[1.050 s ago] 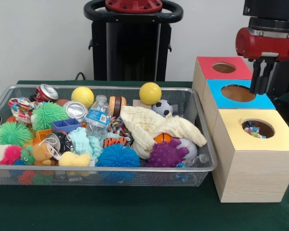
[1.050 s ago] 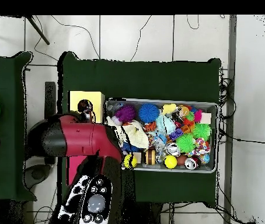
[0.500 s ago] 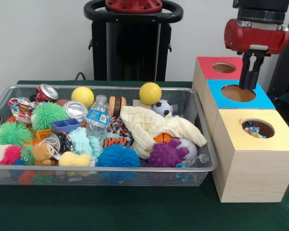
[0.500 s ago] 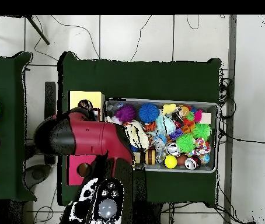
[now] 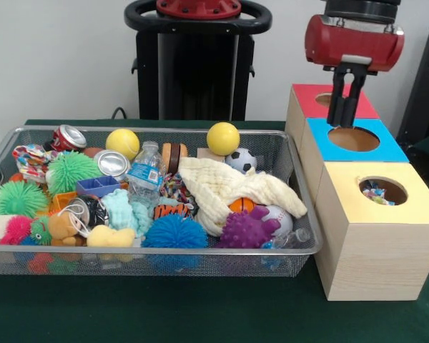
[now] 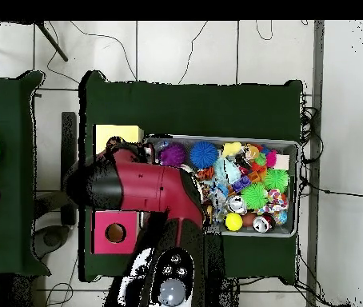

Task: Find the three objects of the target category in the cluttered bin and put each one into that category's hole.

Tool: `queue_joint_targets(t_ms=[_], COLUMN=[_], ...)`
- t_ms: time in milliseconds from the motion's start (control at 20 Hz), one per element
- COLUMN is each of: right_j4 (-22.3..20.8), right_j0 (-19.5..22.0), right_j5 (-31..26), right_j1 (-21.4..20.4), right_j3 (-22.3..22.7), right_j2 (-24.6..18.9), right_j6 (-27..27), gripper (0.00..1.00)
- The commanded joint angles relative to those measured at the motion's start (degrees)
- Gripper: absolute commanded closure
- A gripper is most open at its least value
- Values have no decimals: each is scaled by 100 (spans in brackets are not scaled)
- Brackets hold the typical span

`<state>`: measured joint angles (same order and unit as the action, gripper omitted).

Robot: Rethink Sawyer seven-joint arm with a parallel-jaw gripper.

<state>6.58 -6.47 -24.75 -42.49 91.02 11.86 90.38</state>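
We see bin [image 5: 14, 136] on the left, full of toys w/ cloth [image 5: 222, 187] on top. Right: gripper [image 5: 343, 118] over blue box [image 5: 386, 151] edge, fingers close together, nothing held. Yellow box [image 5: 415, 207] hole has items inside.

The table is covered with a dark green cloth [image 5: 200, 314]. Directly on it rests a silver wire-mesh bin [image 5: 200, 263], filled with toys. Just beside the bin stands a row of three pale wooden boxes [image 5: 372, 264], topped red, blue and yellow, each with a round hole.
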Motion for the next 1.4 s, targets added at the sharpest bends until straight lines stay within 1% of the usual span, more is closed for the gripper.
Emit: queue_joint_targets(t_ms=[50, 200, 550, 650, 850, 1100, 1400], right_j4=[-520, -640, -913, -991, -1074, -1256, -1412], right_j0=[368, 495, 607, 713, 1036, 1134, 1304], right_j5=[238, 415, 449, 507, 608, 642, 531], right_j1=[-6, -8, 42, 54, 149, 211, 190], right_j3=[801, 873, 847, 945, 1053, 1059, 1127], right_j2=[-587, -689, -695, -729, -998, -1018, -1081], right_j6=[171, 155, 181, 182, 112, 168, 117], gripper=[100, 100, 100, 100, 100, 100, 100])
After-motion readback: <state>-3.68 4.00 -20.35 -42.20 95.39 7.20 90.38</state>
